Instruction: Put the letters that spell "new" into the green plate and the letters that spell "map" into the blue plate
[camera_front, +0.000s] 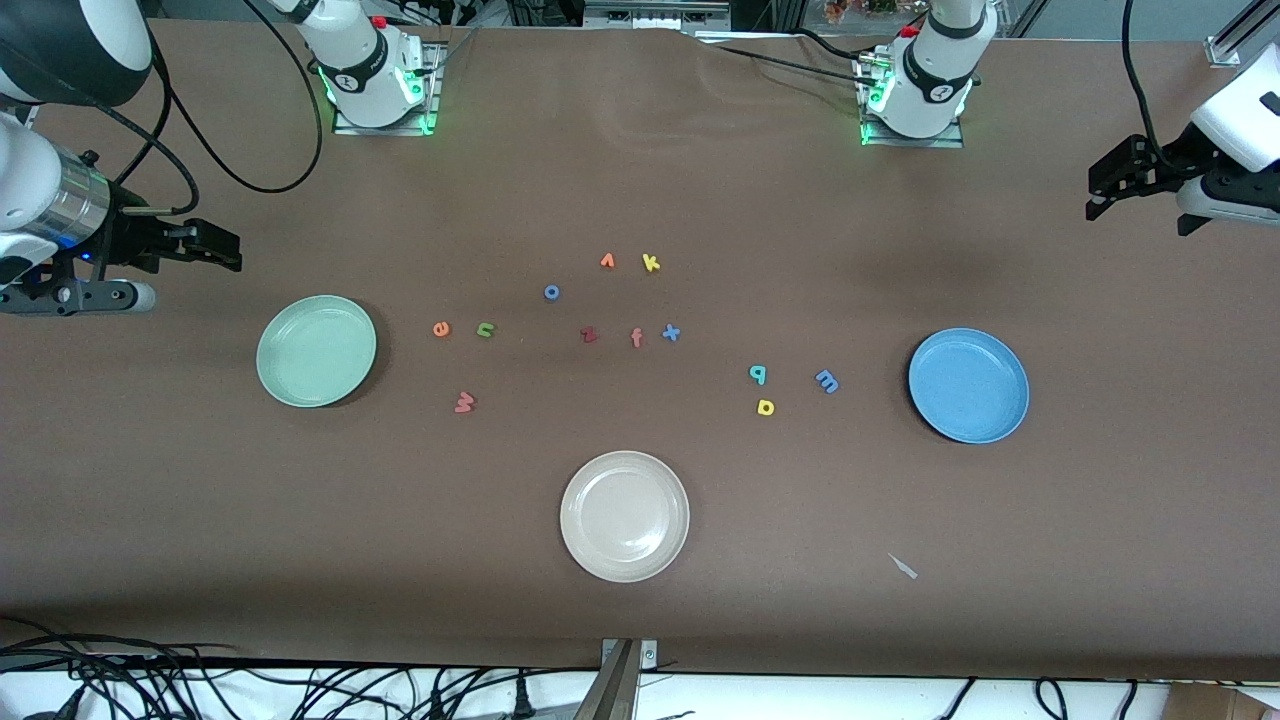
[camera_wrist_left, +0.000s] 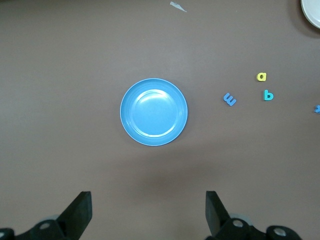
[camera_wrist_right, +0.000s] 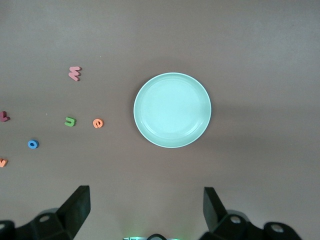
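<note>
The green plate (camera_front: 316, 350) (camera_wrist_right: 172, 110) lies bare toward the right arm's end. Beside it are the orange e (camera_front: 441, 329) (camera_wrist_right: 98, 123), green n (camera_front: 485, 329) (camera_wrist_right: 70, 121) and pinkish w (camera_front: 464, 402) (camera_wrist_right: 74, 73). The blue plate (camera_front: 968, 385) (camera_wrist_left: 153, 112) lies bare toward the left arm's end, with the blue m (camera_front: 827, 380) (camera_wrist_left: 229, 99), teal p (camera_front: 758, 374) (camera_wrist_left: 268, 95) and yellow a (camera_front: 765, 407) (camera_wrist_left: 261, 76) beside it. My right gripper (camera_front: 215, 248) (camera_wrist_right: 146, 210) hangs high near the green plate, open, holding nothing. My left gripper (camera_front: 1135, 205) (camera_wrist_left: 148, 212) hangs high near the blue plate, open, holding nothing.
A beige-white plate (camera_front: 624, 515) lies nearest the front camera. Mid-table are a blue o (camera_front: 551, 292), orange v (camera_front: 607, 261), yellow y (camera_front: 651, 263), dark red k (camera_front: 589, 335), salmon f (camera_front: 636, 338) and blue x (camera_front: 671, 333). A pale scrap (camera_front: 903, 566) lies near the front edge.
</note>
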